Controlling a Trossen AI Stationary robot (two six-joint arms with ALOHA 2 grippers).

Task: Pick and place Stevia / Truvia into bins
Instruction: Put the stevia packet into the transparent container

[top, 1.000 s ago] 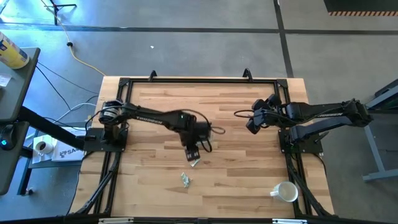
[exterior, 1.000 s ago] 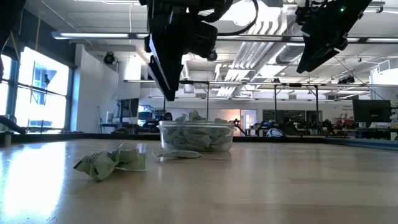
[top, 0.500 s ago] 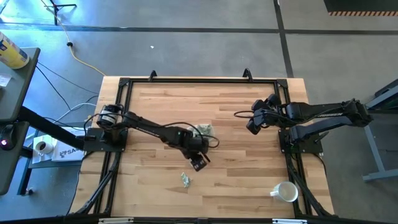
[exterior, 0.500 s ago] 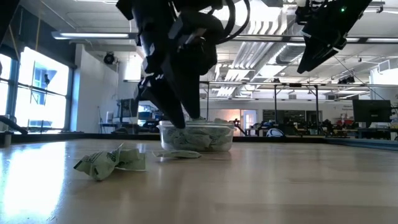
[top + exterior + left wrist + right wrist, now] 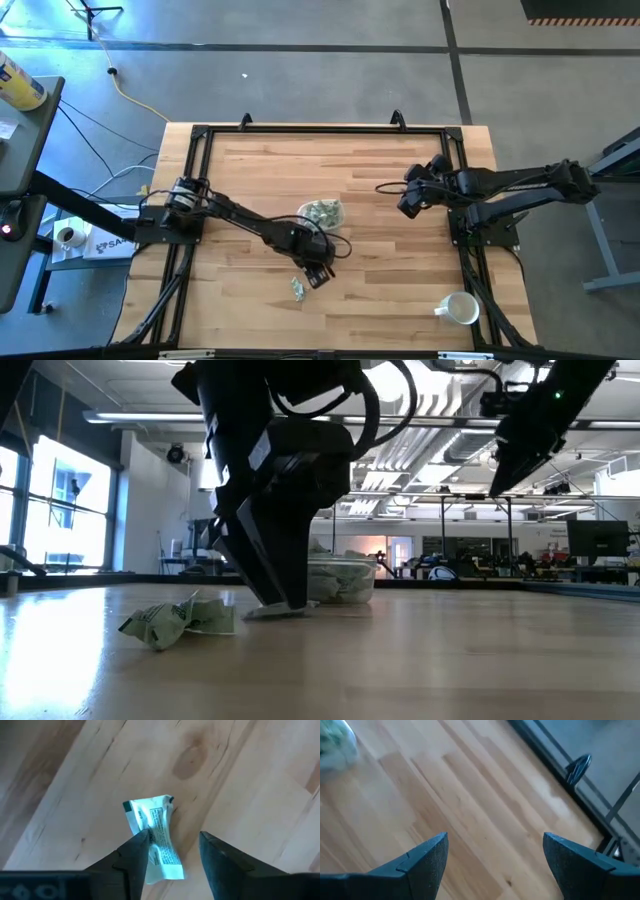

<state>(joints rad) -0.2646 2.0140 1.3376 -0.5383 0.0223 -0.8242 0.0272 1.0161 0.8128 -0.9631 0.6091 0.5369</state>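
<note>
Grey floor [image 5: 300, 80], bright windows [image 5: 60, 510], ceiling ducts [image 5: 430, 410], distant desks.

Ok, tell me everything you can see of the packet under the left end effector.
The packet is a small white paper sachet with a green corner band and fine print along its length. It lies flat on the wooden table, apart from the clear bin. The left end effector hangs open over it, one finger overlapping its edge; contact cannot be confirmed. In the low view it shows as a flat sliver beneath the arm.

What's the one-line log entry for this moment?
left gripper: open, low over packet | right gripper: open, waiting raised | bin: part-filled | packets: on table
</note>
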